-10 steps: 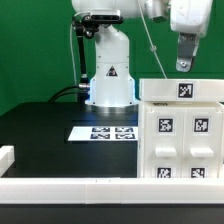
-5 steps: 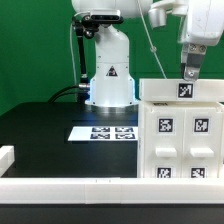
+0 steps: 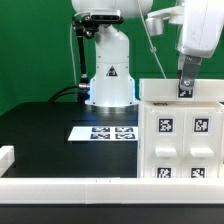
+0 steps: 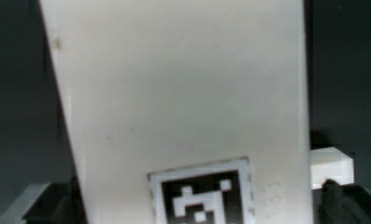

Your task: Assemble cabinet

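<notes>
Matt white plastic cabinet (image 3: 180,132) with smooth faces and printed black-and-white tags, paper-thin matt marker board (image 3: 102,132), matt black table (image 3: 40,135).

Open table at the exterior view's left; the right side is blocked

The cabinet (image 3: 180,135) fills the exterior view's right from near edge to mid-depth, with the gripper (image 3: 185,88) just at its top edge. The marker board (image 3: 103,132) lies flat beside it, low enough to pass over. The robot base (image 3: 108,70) closes the far middle. A white rail (image 3: 70,187) runs along the near edge. The dark table (image 3: 35,125) at left lies open.
</notes>
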Motion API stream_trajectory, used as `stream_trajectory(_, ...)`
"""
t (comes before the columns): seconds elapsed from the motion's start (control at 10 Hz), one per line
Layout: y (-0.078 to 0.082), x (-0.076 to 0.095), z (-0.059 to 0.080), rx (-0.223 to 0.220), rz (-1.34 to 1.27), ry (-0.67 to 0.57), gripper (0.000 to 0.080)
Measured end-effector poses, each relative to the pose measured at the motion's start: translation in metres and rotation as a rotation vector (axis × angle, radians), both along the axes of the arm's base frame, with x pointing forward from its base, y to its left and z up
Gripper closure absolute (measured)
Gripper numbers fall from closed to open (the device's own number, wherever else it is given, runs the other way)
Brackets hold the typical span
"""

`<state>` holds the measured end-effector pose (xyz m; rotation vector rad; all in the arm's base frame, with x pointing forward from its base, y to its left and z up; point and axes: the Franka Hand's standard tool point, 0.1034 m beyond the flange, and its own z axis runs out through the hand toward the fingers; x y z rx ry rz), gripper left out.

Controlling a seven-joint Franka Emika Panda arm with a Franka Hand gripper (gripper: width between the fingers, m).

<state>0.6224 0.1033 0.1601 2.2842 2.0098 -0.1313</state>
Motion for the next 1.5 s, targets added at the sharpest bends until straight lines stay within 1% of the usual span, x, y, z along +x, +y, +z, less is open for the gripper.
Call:
stream_trajectory(0.1,0.0001,0.0000,0.0000,0.000,-0.015,-0.002,0.0178)
stream_trajectory(0.2,-0.0003,0.0000,0.0000,0.000,-0.034,-0.004,0.0178)
stream_trajectory(0.3,-0.0003,0.0000,-0.0001,0.000,-0.042,-0.005,0.0248)
stream_trajectory(0.5,-0.0002,-0.0001,-0.0001,0.000,-0.161,-0.020,0.0248)
stream_trajectory(0.7,-0.0026,-0.0018,-0.0006,0.014,-0.383,-0.016,0.0248)
stream_trajectory(1.0,-0.0044,-0.0050,-0.0017,0.090,-0.855,0.030,0.0246)
stream_trajectory(1.1,-0.0059,-0.0047,-0.0015,0.103,-0.928,0.037,0.0246)
stream_trajectory(1.4,-0.0046,-0.0052,-0.0020,0.088,-1.136,0.023,0.0246)
stream_trajectory(1.5,-0.0040,-0.0038,-0.0020,0.095,-1.241,0.005,0.0246)
